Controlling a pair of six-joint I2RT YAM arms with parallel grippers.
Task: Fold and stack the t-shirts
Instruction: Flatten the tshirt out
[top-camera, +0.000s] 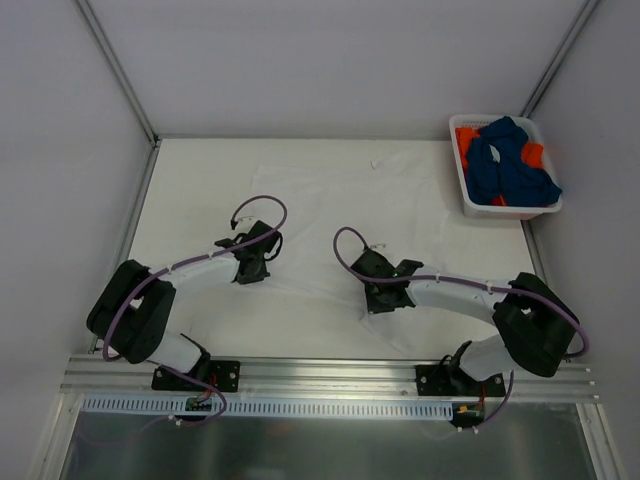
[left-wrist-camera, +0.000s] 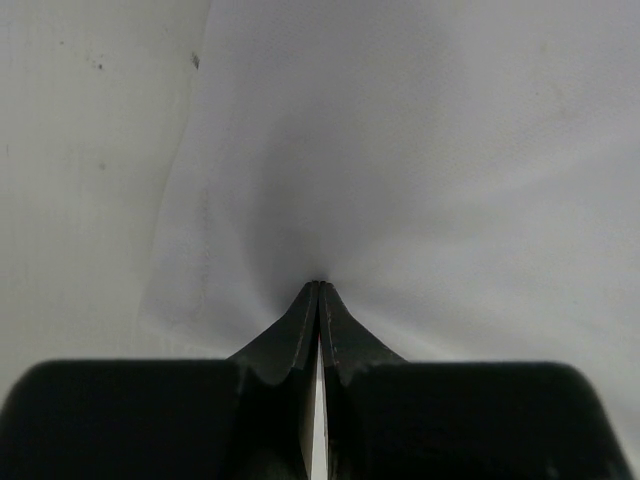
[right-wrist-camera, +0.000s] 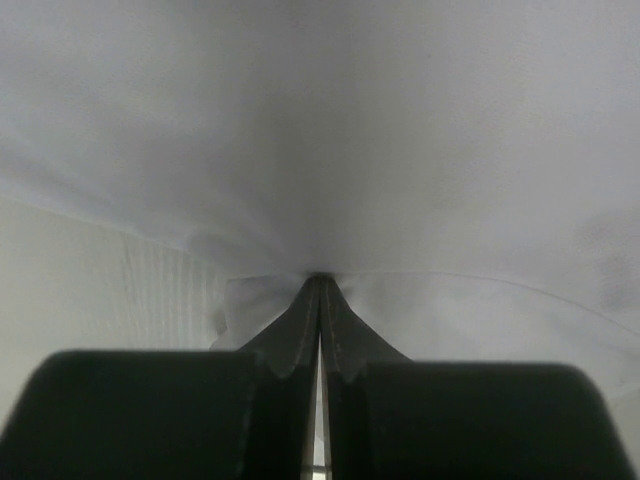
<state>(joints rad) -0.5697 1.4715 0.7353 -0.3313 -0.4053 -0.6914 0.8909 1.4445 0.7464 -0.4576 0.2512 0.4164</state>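
Left tool (top-camera: 251, 268) and right tool (top-camera: 384, 296), seen from above, sit low on the six o'clock edge of the white t-shirt (top-camera: 340, 195), which lies spread across the desk (top-camera: 190, 200). Blue and orange t-shirts (top-camera: 510, 170) fill the basket (top-camera: 463, 195) at two o'clock, so nothing looks folded or stacked yet. The left wrist view shows its jaws closed, pinching white cloth. The right wrist view shows the same pinch, probably to pull the shirt straight.

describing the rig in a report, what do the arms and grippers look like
The left arm and right arm match: white links, bulky black joints, a purple cable looping at each wrist. The left gripper and right gripper are black, with thin tapered fingers. No markings show.
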